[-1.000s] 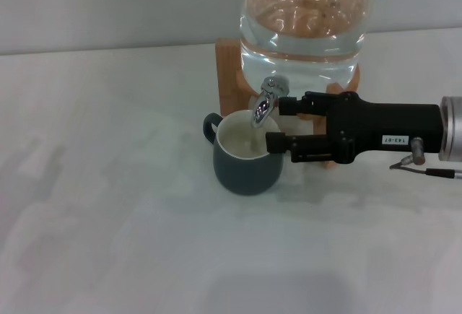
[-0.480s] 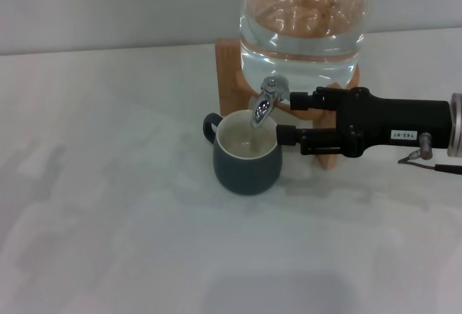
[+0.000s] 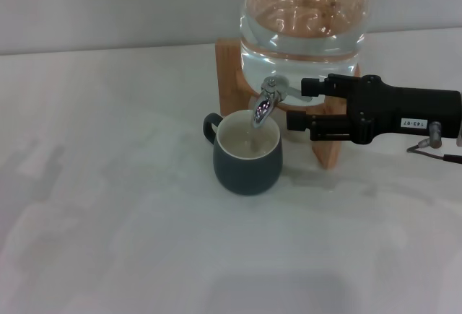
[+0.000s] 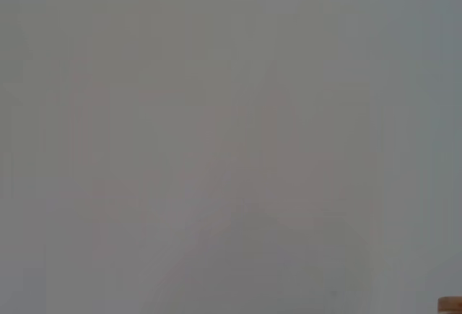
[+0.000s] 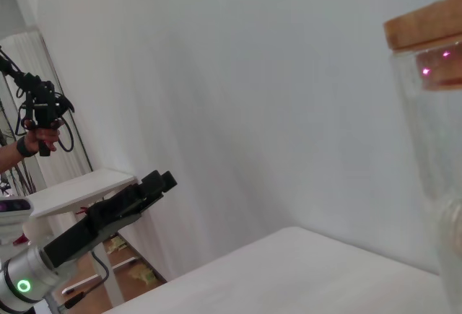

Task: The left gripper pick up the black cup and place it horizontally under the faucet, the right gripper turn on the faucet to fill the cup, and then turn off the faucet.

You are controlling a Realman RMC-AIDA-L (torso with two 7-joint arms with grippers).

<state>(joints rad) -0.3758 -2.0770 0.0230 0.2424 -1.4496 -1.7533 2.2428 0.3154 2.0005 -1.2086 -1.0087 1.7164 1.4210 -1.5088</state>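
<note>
Already the black cup [image 3: 247,154] stands upright on the desk [image 3: 108,184] right under the faucet [image 3: 265,105], so placing looks done. Right claw [image 3: 294,110] is just beside the faucet, fingers apart and gripping nothing, one near the thin lever. Cup's cream inside shows some liquid (flow from the spout can't be confirmed). Left claw [image 5: 157,182] hangs well away, off the desk; can't tell if it's open or closed. Left to do, likely: finish filling, shut the faucet.
</note>
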